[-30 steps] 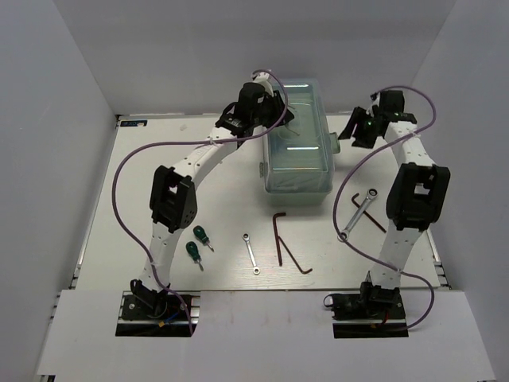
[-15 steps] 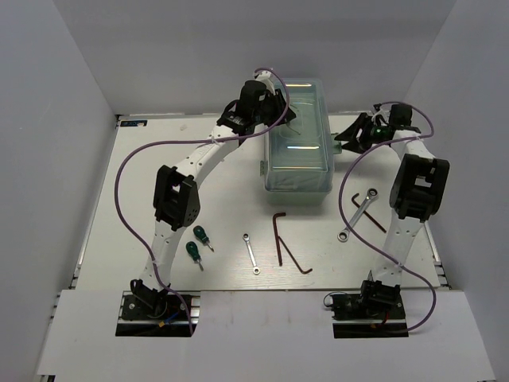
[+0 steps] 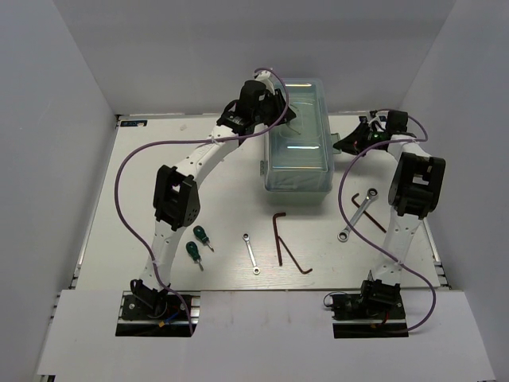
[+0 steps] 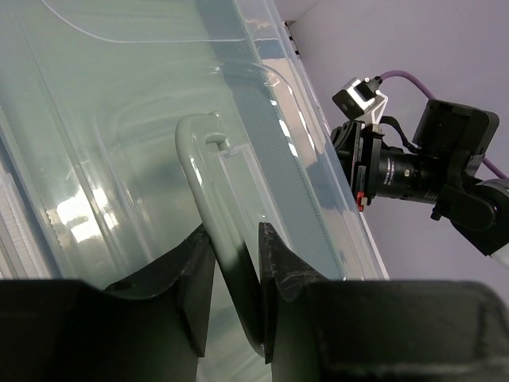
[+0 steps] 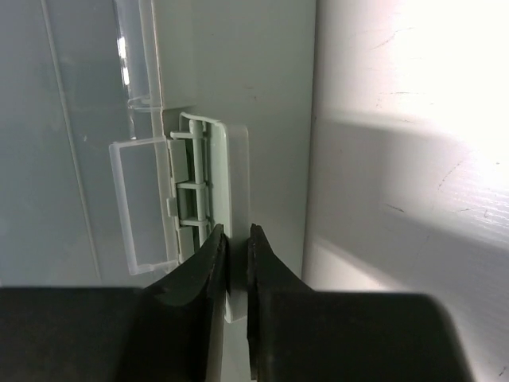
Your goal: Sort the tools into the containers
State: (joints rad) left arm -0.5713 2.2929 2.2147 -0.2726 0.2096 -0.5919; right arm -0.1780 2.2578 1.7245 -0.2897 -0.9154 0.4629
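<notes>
Steadying toolbox (image 3: 298, 179) by handle (image 4: 195, 159), pinched in left gripper (image 4: 236, 247). Nipping latch (image 5: 227, 159) with right gripper (image 5: 235, 235), likely to free lid (image 3: 302, 111). Tools (image 3: 278, 231) unsorted on table (image 3: 231, 191), nearer arm bases.

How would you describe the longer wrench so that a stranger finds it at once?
Start at the pale green toolbox at the far side of the table. Just nearer and to its right lies the long silver wrench, crossing a dark hex key. The other wrench, further left, is shorter.
</notes>
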